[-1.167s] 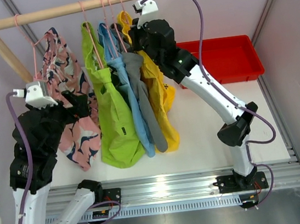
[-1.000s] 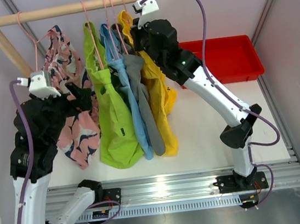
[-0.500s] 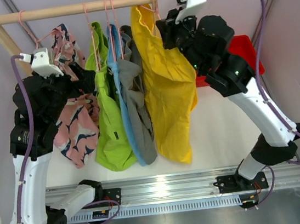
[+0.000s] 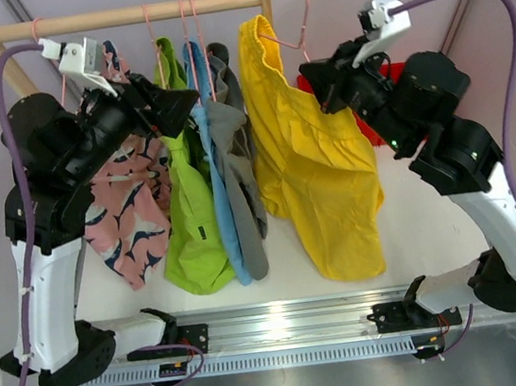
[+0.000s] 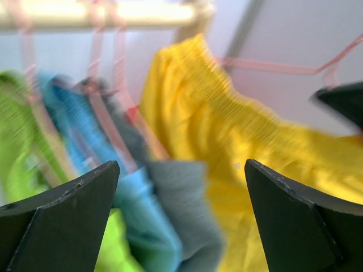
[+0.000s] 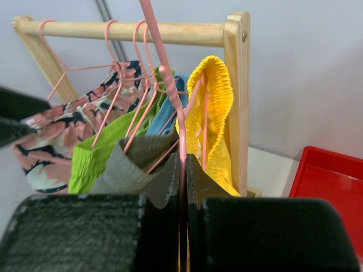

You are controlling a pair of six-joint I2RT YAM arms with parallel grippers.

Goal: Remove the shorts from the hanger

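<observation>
The yellow shorts (image 4: 310, 157) hang on a pink hanger (image 4: 295, 2) that is off the wooden rod (image 4: 121, 17), just right of its end. My right gripper (image 4: 317, 79) is shut on that hanger's wire (image 6: 170, 85), with the yellow shorts (image 6: 218, 102) beyond it in the right wrist view. The pink patterned (image 4: 128, 220), lime green (image 4: 187, 231), light blue (image 4: 227, 226) and grey (image 4: 246, 213) shorts hang on the rod. My left gripper (image 4: 177, 101) is open and empty in front of the green and blue shorts; its view shows the grey shorts (image 5: 181, 192) between the jaws.
A red bin (image 6: 329, 181) sits on the table at the back right, mostly hidden behind my right arm in the top view. The rod's wooden end post (image 6: 238, 96) stands close to the held hanger. The left post (image 4: 9, 69) is behind my left arm.
My right gripper lifted the hanger with the yellow shorts off the rod and carried it right. My left arm rose from the pink shorts to the hangers near the rod.
</observation>
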